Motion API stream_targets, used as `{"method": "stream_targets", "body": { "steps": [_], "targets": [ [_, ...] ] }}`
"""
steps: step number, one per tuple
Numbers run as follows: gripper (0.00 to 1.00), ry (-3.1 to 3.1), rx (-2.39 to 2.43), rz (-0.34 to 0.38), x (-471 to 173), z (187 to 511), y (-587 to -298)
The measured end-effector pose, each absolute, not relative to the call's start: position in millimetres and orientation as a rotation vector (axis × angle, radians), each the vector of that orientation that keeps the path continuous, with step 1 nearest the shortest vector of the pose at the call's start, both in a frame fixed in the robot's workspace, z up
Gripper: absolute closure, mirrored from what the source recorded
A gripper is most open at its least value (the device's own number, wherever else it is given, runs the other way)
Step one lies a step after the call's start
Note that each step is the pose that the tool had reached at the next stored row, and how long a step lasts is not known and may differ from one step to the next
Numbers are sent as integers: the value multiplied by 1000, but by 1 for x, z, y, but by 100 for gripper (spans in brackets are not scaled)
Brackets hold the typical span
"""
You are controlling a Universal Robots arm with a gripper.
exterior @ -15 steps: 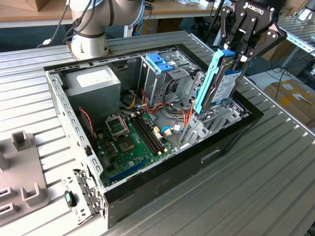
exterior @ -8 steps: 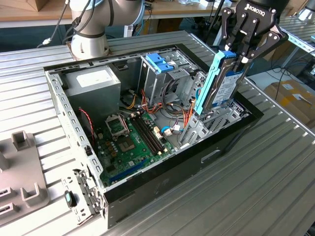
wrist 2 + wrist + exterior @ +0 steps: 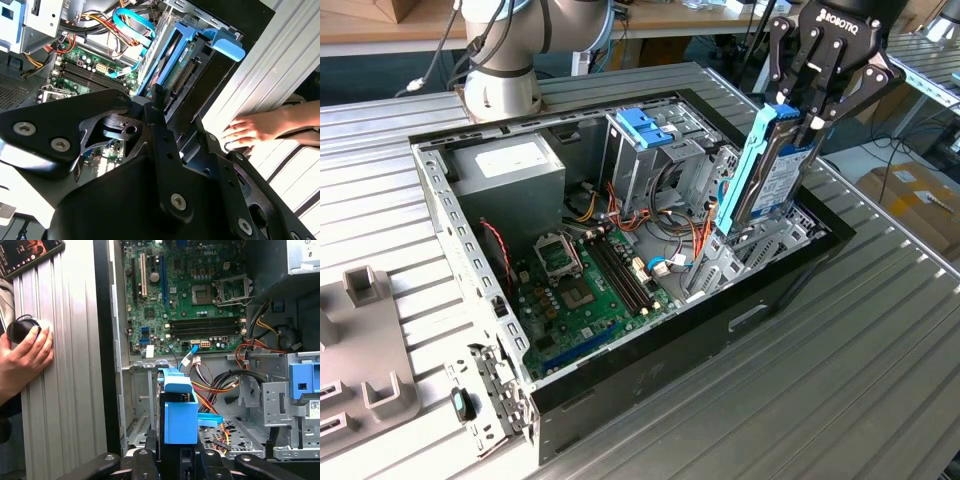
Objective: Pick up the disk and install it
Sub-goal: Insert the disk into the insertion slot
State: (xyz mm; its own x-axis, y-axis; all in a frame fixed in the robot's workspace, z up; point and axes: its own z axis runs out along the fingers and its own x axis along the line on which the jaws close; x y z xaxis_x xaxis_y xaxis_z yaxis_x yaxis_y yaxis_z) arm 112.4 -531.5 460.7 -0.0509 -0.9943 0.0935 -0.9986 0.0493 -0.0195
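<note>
Exterior view: disk held on edge at the case bay

Black multi-finger claw clamps the top edge of the flat silver-grey metal disk with light blue plastic rail. Disk stands near upright, lower end down inside the open black computer case, at the exterior view's right end, apart from the blue plastic bracket. Case lies on the ribbed grey metal tabletop. In the first wrist view a hand rests on the tabletop outside the case wall.
</note>
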Motion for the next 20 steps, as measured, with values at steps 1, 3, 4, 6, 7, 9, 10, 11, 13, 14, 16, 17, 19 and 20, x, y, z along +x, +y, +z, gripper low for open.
{"method": "stream_targets", "body": {
  "steps": [1, 3, 4, 6, 7, 9, 10, 11, 13, 14, 16, 17, 19, 20],
  "targets": [
    [65, -2235, 2127, 121, 112, 461, -532],
    [65, -2223, 2140, 122, 112, 461, -532],
    [65, -2217, 2146, 122, 112, 461, -532],
    [65, -2215, 2148, 122, 112, 461, -532],
    [65, -2215, 2148, 122, 112, 461, -532],
    [65, -2215, 2148, 122, 112, 461, -532],
    [65, -2214, 2149, 122, 112, 461, -532],
    [65, -2211, 2152, 122, 112, 461, -532],
    [65, -2199, 2165, 123, 112, 461, -532],
    [65, -2199, 2166, 123, 112, 461, -532],
    [65, -2199, 2166, 123, 112, 461, -532],
    [65, -2198, 2167, 123, 112, 461, -532],
    [65, -2186, 2179, 123, 112, 461, -532],
    [65, -2184, 2181, 123, 112, 461, -532]
  ]
}}
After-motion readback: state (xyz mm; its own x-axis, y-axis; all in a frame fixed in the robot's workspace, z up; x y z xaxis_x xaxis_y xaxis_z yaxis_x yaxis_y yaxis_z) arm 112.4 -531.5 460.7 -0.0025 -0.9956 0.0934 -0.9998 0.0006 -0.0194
